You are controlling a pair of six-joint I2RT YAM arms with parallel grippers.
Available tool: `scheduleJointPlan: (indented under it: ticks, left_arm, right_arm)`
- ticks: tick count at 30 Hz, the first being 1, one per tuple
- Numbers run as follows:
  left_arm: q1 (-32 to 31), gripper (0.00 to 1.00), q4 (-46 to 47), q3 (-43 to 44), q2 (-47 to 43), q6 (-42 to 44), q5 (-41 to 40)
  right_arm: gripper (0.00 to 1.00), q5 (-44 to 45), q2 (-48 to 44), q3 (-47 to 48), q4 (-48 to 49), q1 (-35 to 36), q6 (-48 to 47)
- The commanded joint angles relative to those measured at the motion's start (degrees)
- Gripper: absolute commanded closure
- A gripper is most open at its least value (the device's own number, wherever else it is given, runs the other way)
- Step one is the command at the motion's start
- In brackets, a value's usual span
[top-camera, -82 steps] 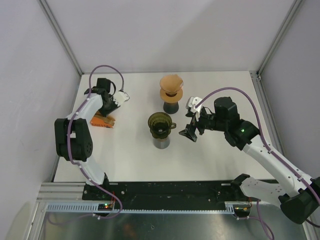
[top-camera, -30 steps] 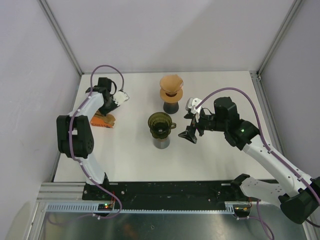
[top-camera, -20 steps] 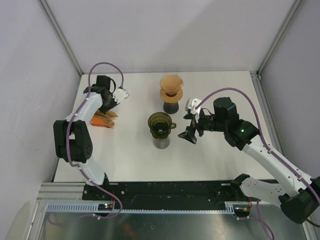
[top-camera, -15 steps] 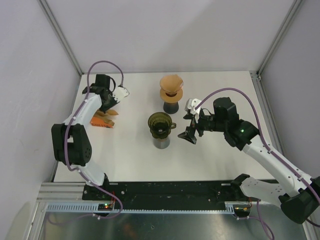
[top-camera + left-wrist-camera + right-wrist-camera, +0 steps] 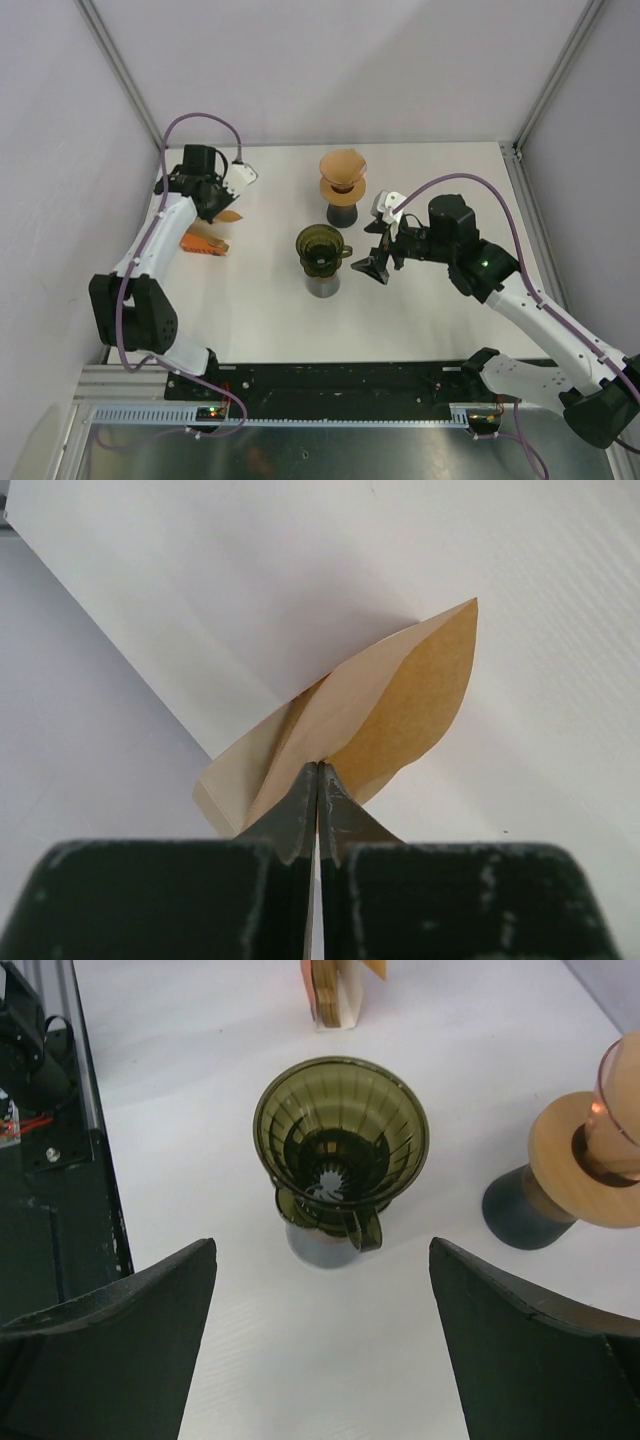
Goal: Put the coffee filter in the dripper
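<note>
Left pincer (image 5: pixel 318 772) pinches coffee filter (image 5: pixel 400 700) above white table (image 5: pixel 260 310) between grey walls (image 5: pixel 350 60).

The left arm (image 5: pixel 150 250) stretches out to the far left of the dripper (image 5: pixel 308 240), and the left gripper (image 5: pixel 318 785) is pinched tight on a coffee filter (image 5: pixel 400 700). The right arm (image 5: pixel 520 290) bends in from the dripper's right. The right gripper (image 5: pixel 376 262) is spread wide, facing the dripper and holding nothing.

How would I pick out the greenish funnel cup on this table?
Look at the middle of the white table. There stands a see-through olive-green ribbed funnel on a grey base; the one neighbour, farther back, is an orange funnel.
</note>
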Motion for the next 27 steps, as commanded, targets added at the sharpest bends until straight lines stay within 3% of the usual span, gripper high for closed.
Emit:
scheduleJointPlan:
  ticks: [1,8,13,23,27]
  left_arm:
    - [-0.7,1.0,-1.0,3.6,-4.8,-4.6,3.1]
    - [-1.7,1.0,-1.5,4.6,-9.8,-8.0,7.8]
    - [-7.6,1.0,-1.8,3.8,-15.0,-8.2,7.4]
    - [-13.3,1.0,-8.1,11.0,-16.5,-14.5,8.2]
    - [-14.0,1.0,-8.4,14.7,-15.8,-21.5,9.4]
  right_arm:
    - [0.08,2.6,-1.1,0.1,7.0,0.8,4.2]
    - [0.07,8.1,-0.8,0.1,15.3,2.2,8.9]
    - [0.07,15.3,1.3,0.6,24.1,3.8,11.0]
    - [0.08,16.6,17.4,12.6,26.5,6.8,8.9]
    - [0.08,18.8,21.3,15.7,29.3,7.7,14.6]
